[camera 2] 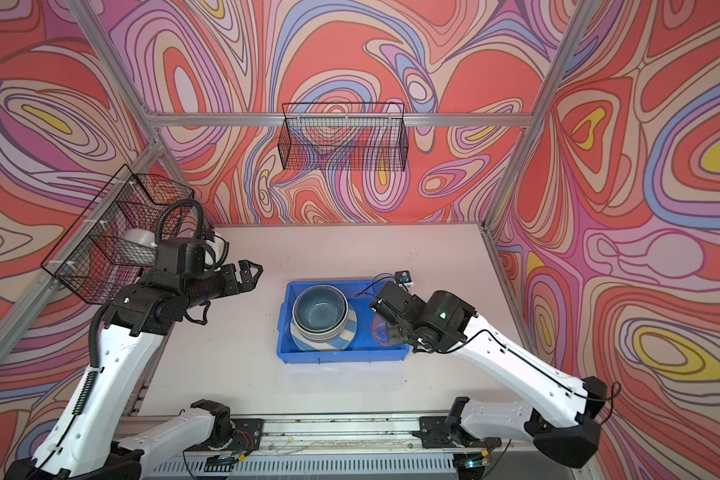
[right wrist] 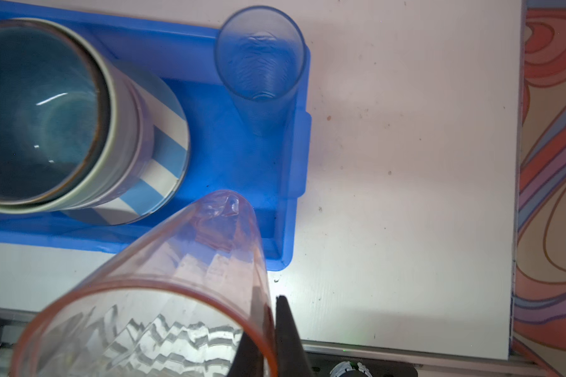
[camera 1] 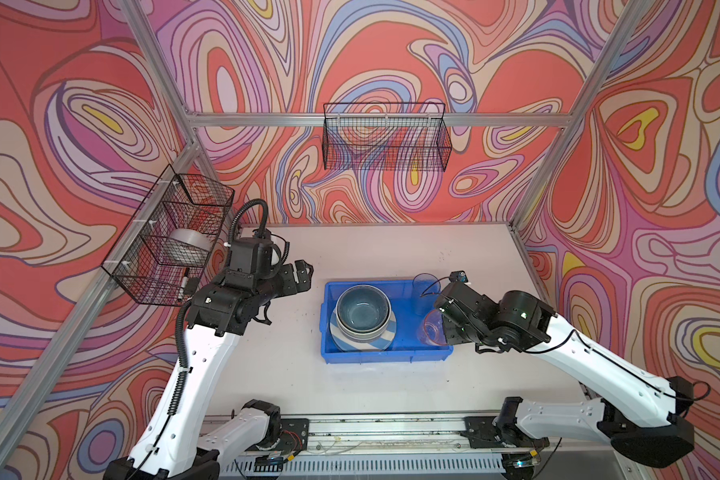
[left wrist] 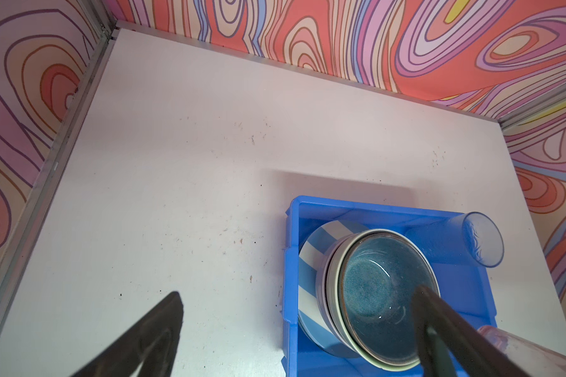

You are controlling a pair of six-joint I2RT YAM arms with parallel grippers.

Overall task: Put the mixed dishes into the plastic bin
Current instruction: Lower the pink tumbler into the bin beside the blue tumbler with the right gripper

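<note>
Blue bin (camera 1: 387, 358) holds stacked bowls (camera 1: 362, 309) on striped plate (camera 1: 347, 343), upright bluish tumbler (camera 1: 424, 286); pinkish tumbler (camera 1: 433, 328) tilted, perhaps inside.

I see a pale, matte table (camera 1: 350, 257). The plastic bin (camera 1: 366, 356) sits directly on it, about mid-table, flat on its base, with its long side parallel to the near edge and bare top all round. Dark specks (left wrist: 252, 140) dot the surface, possibly dirt or scuffs; I cannot tell from here.
</note>
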